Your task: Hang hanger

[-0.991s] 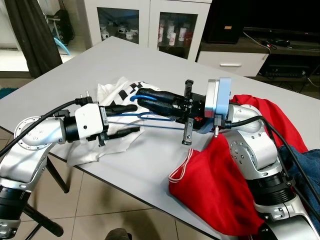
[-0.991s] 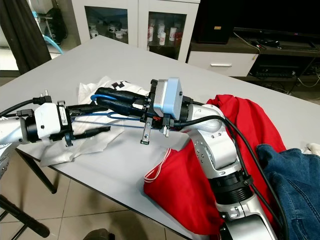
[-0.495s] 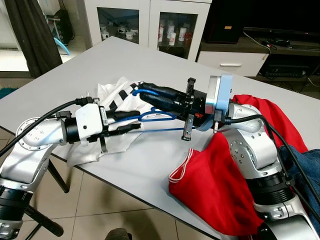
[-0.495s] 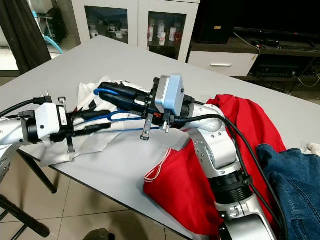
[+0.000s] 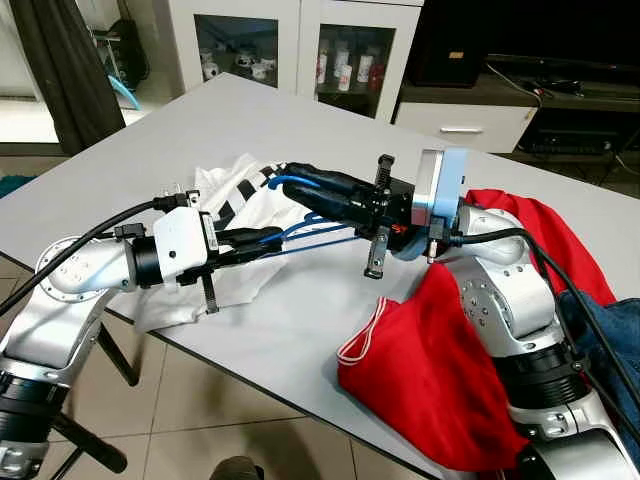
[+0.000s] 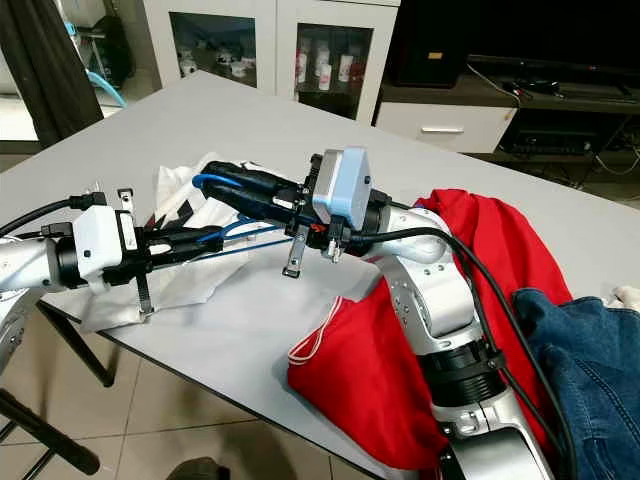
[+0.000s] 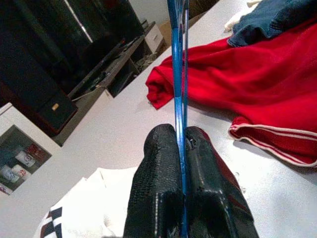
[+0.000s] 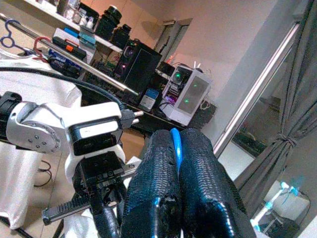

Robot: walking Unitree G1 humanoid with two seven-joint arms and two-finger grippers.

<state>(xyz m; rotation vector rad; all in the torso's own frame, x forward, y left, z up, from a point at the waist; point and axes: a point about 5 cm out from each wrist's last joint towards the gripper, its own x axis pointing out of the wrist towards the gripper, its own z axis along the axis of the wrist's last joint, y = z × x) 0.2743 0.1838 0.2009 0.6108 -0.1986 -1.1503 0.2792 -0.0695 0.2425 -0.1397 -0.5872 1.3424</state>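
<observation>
A blue wire hanger (image 5: pixel 316 234) is held in the air over the grey table (image 5: pixel 300 325), between my two grippers. My left gripper (image 5: pixel 272 238) is shut on its lower wires, which show as a thin blue line (image 7: pixel 177 74) running out from between the fingers (image 7: pixel 158 168). My right gripper (image 5: pixel 292 186) reaches in from the right and is shut on the hanger's hook end (image 8: pixel 176 141). Under both lies a white shirt with black stripes (image 5: pixel 232 185). A metal clothes rail (image 8: pixel 74 62) shows behind my left arm in the right wrist view.
A red garment (image 5: pixel 440 370) hangs over the table's near right edge, with blue jeans (image 6: pixel 590 340) beside it. A glass-door cabinet (image 5: pixel 300 45) and a dark TV stand (image 5: pixel 560 120) stand behind the table. Another hanger (image 8: pixel 7 39) is on the rail.
The right gripper has kept the hook end about where it was. The left fingers have closed, and the hanger now stands more edge-on. The right grip has stayed shut.
</observation>
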